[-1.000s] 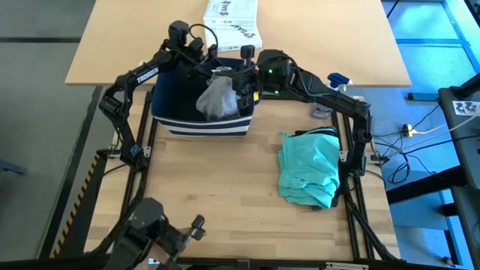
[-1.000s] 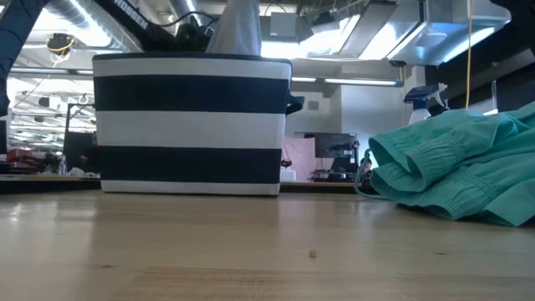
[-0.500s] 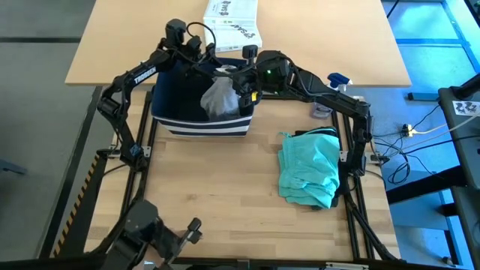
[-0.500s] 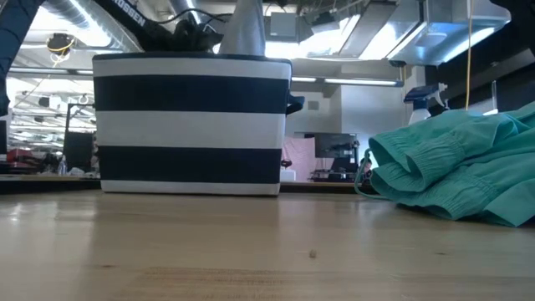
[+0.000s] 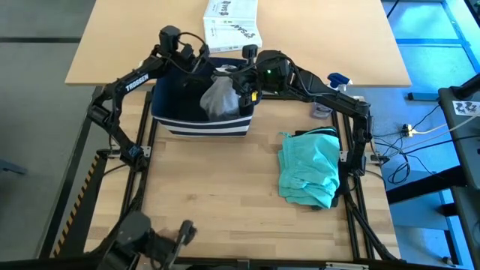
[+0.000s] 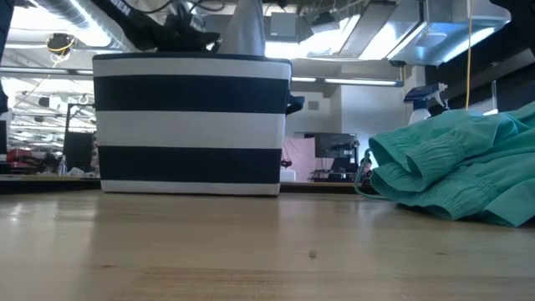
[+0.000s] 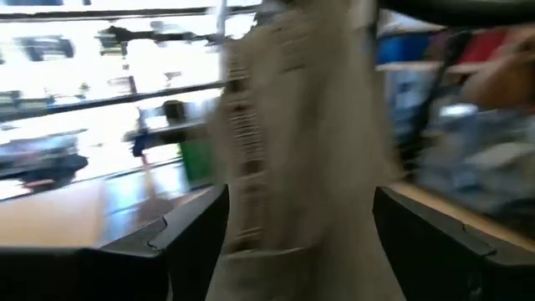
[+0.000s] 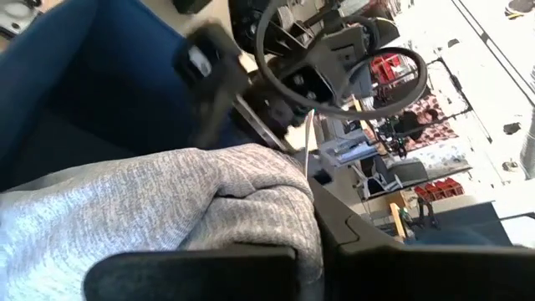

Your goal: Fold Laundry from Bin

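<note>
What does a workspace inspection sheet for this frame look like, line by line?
Surface: light wooden table, bare at the front.
Job's things: navy striped bin at the back; grey garment still partly inside it; teal garment crumpled on the right side.
Clutter: white printed box behind the bin; blue spray bottle at the right edge.
Grippers: right gripper shut on the grey garment over the bin; left gripper open above the bin's back rim, holding nothing.
Cables: loose cables on the floor to the right.
Surroundings: workshop room with ceiling lights; a person in the background.
</note>
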`<state>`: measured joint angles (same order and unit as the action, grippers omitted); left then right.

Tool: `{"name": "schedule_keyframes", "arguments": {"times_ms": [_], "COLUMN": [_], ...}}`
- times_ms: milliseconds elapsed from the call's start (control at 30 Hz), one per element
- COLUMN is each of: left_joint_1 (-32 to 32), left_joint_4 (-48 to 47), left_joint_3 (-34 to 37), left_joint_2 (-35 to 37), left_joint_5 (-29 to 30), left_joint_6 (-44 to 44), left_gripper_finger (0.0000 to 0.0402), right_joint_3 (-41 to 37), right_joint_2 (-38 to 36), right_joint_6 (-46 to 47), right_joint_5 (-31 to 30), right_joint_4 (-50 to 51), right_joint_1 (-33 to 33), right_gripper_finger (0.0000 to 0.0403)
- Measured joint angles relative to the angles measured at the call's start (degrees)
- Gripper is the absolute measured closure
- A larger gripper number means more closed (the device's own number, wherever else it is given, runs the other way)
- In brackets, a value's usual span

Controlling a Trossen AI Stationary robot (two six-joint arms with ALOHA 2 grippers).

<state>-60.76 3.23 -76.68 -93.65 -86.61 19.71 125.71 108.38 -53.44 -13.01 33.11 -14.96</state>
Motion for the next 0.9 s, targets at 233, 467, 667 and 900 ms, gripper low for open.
{"name": "schedule_keyframes", "arguments": {"times_ms": [233,467,667,900], "left_joint_1": [0.92,3.22,2.84,3.72], "left_joint_4": [-0.19,-0.56,-1.19,-1.06], "left_joint_3": [0.08,0.08,0.08,0.08], "left_joint_2": [0.02,-2.36,-3.91,-3.93], "left_joint_5": [6.17,6.82,2.97,1.22], "left_joint_6": [5.95,6.54,6.59,7.92], "left_gripper_finger": [0.0113,0.0113,0.0119,0.0245], "right_joint_3": [0.00,0.00,0.00,0.00], "right_joint_2": [0.00,0.00,0.00,0.00], "right_joint_6": [0.86,0.95,1.13,0.80], "right_joint_5": [1.63,1.68,1.65,-0.83], "right_joint_4": [-0.20,-1.87,-1.77,-1.76], "right_joint_1": [0.00,0.00,0.00,0.00], "right_gripper_finger": [0.0402,0.0402,0.0402,0.0402]}}
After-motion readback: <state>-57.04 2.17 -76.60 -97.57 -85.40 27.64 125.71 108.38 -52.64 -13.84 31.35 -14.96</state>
